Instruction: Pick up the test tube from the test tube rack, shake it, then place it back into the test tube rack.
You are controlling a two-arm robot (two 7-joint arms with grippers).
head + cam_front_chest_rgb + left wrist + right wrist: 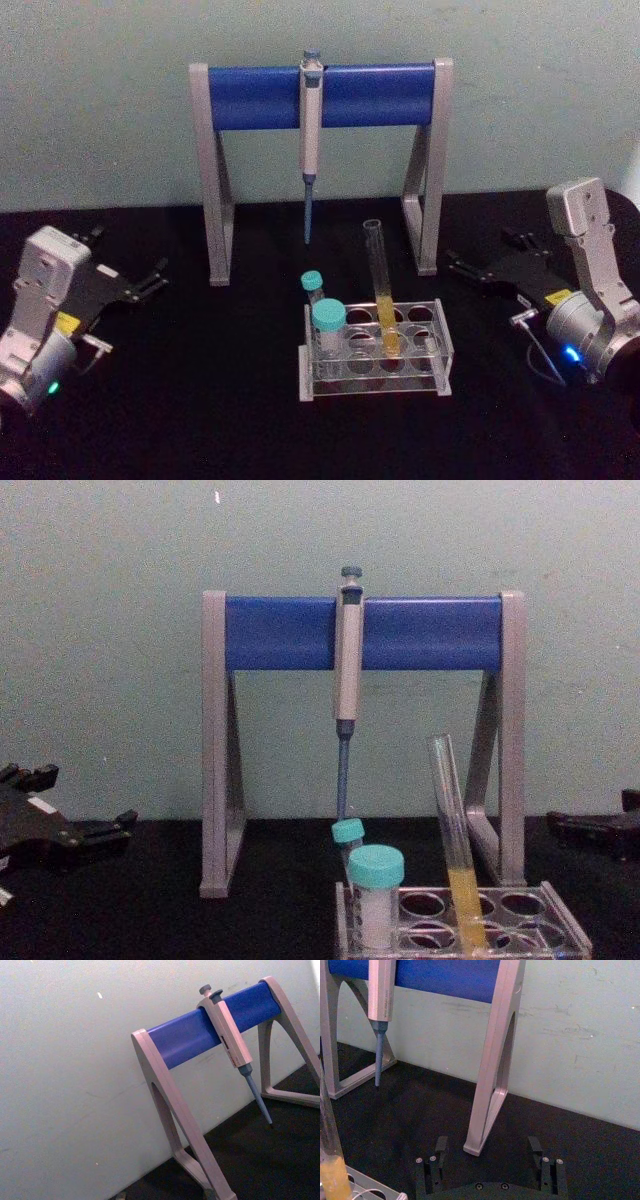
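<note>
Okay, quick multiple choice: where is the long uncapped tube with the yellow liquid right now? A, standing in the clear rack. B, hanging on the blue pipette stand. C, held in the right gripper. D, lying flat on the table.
A: the test tube stands tilted in a hole of the test tube rack, while the left gripper and right gripper sit open off to the sides.
</note>
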